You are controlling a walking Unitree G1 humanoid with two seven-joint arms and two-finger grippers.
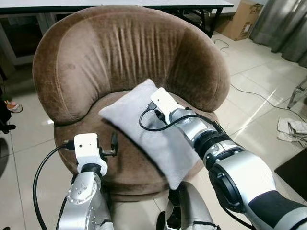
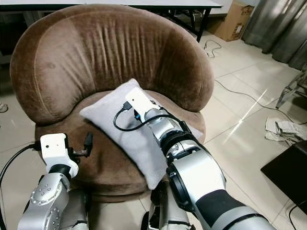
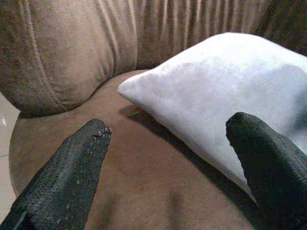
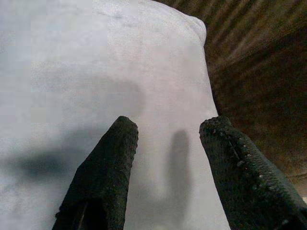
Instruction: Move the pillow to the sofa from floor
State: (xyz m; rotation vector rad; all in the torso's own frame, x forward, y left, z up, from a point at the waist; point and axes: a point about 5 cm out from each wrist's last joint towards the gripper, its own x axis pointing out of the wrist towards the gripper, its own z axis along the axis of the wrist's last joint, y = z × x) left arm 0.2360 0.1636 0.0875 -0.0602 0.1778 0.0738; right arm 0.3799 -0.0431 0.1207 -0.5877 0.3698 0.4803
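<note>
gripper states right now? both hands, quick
Left hand: open, holding nothing, over the brown velvet sofa seat.
Right hand: open, fingers apart over the light grey square pillow, not gripping it.

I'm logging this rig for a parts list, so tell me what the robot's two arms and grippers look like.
Both arms are silver metal with black joint rings. Each wrist carries a white boxy camera housing fed by a looping black cable. The left gripper and right gripper each have two long black fingers with a fine dotted texture.

Silver arms, white wrist boxes, black cables
</note>
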